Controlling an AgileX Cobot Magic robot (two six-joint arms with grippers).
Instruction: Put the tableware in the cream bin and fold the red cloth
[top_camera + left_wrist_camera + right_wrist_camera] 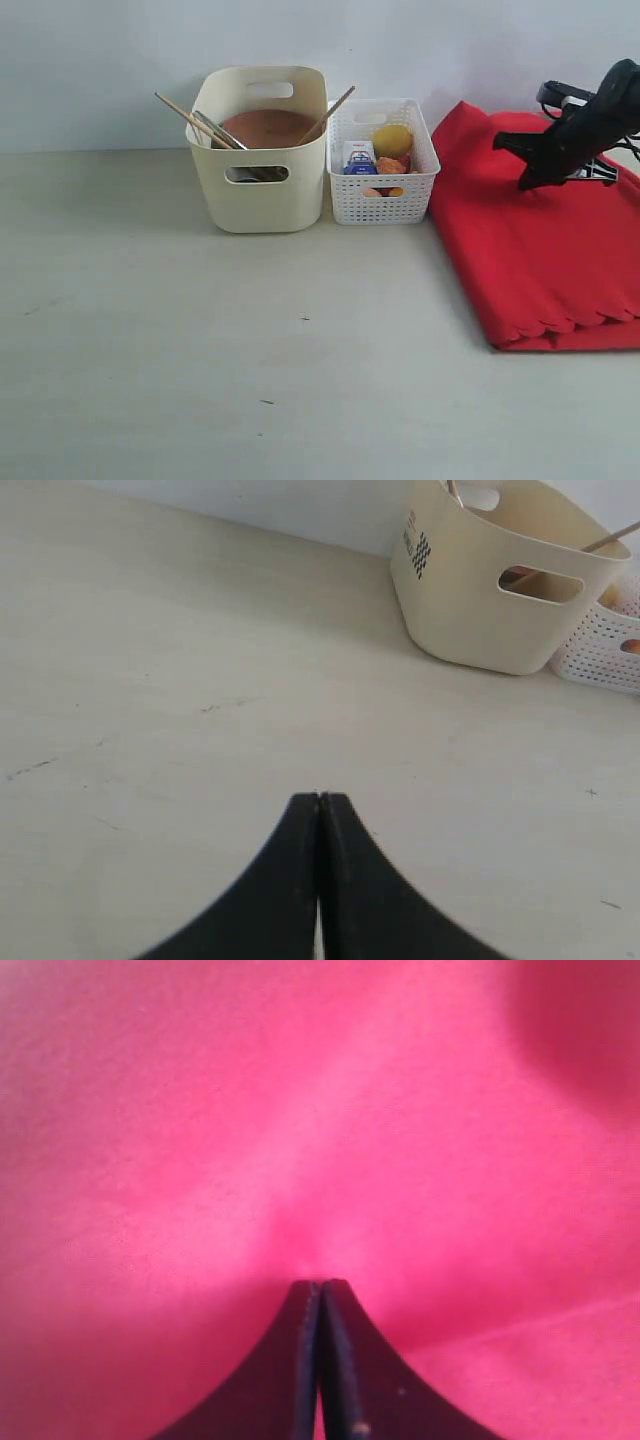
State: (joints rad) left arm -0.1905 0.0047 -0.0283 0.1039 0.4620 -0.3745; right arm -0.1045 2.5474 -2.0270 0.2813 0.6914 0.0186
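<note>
1. My right gripper (320, 1282), jaws shut, noses the red cloth (530, 260) at three o'clock. I can't tell if fabric is pinched; if so, rising drags the fold open.
2. My left gripper (320, 796), shut and empty, can't steady it.
3. Chopsticks (190, 118) overhang the cream bin (262, 200) at eleven o'clock; my arm could flick them.
</note>
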